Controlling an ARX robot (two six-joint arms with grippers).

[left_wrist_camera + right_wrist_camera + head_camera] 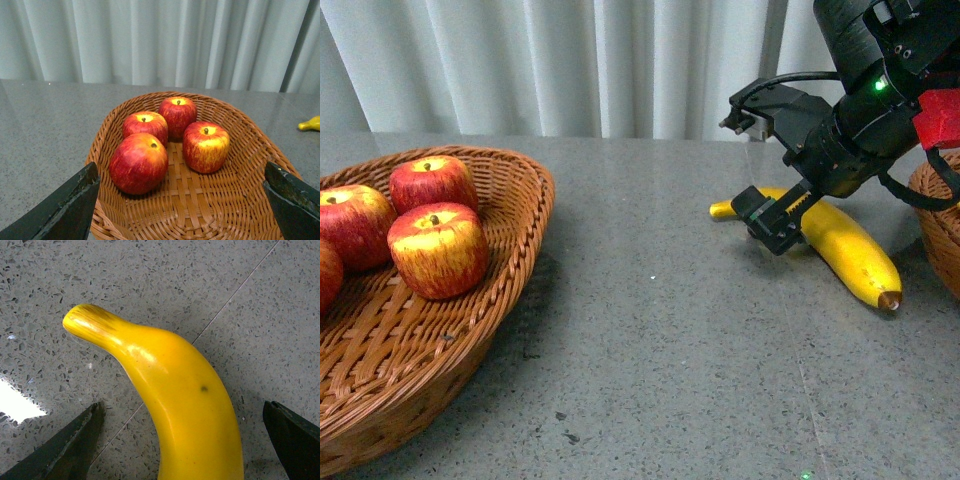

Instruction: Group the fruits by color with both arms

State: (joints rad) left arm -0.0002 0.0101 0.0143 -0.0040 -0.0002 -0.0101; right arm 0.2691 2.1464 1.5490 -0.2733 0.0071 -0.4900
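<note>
Several red apples (438,250) with yellow-streaked tops lie in the wicker basket (520,235) at the left. In the left wrist view the same apples (139,162) fill the far half of the basket (200,210). My left gripper (181,200) hangs open over the bare near half of the basket, holding nothing. A yellow banana (850,250) lies on the grey table at the right. My right gripper (752,170) is open just above its stem half. The banana (185,405) lies between the spread fingers (75,440), untouched.
A second wicker basket (942,225) shows at the right edge, partly behind the right arm. A yellow banana end (311,124) shows far off on the table in the left wrist view. Pale curtains close the back of the grey speckled table (650,350).
</note>
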